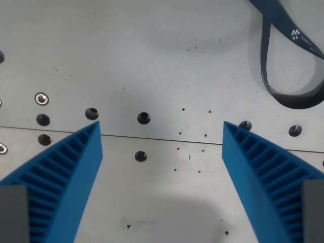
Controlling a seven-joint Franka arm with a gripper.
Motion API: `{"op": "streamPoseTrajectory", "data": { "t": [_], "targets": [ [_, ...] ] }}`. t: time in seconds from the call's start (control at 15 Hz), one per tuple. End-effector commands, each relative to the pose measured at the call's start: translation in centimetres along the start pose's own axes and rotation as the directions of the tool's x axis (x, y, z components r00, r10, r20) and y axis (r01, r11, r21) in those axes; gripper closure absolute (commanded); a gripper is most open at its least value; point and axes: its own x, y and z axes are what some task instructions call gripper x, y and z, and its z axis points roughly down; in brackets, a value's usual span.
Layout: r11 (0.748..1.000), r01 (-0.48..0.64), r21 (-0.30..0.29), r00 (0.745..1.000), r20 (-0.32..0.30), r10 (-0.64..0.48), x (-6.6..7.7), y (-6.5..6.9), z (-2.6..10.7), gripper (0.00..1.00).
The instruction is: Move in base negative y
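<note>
My gripper (161, 132) is open, with its two blue ribbed fingers rising from the bottom corners of the wrist view. The left finger (66, 174) and the right finger (263, 177) stand wide apart, and nothing lies between them. Below them is a bare grey metal table plate (152, 61) with a thin seam (162, 139) running across from left to right just under the fingertips.
Several dark bolt holes (144, 118) dot the plate along the seam, and a screw head (41, 98) sits at the left. A dark blue strap (283, 55) with white print loops on the plate at the top right.
</note>
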Motion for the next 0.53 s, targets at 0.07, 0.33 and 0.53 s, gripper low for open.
{"op": "streamPoseTrajectory", "data": {
  "t": [0.07,0.33,0.53],
  "targets": [
    [1.0,0.0,0.0,1.0,-0.006,0.0,-0.1,0.5,-0.2,0.0],
    [1.0,0.0,0.0,1.0,-0.006,0.0,-0.6,2.5,-0.2,0.0],
    [1.0,0.0,0.0,1.0,-0.006,0.0,-0.9,4.0,-0.2,0.0]
  ]
}}
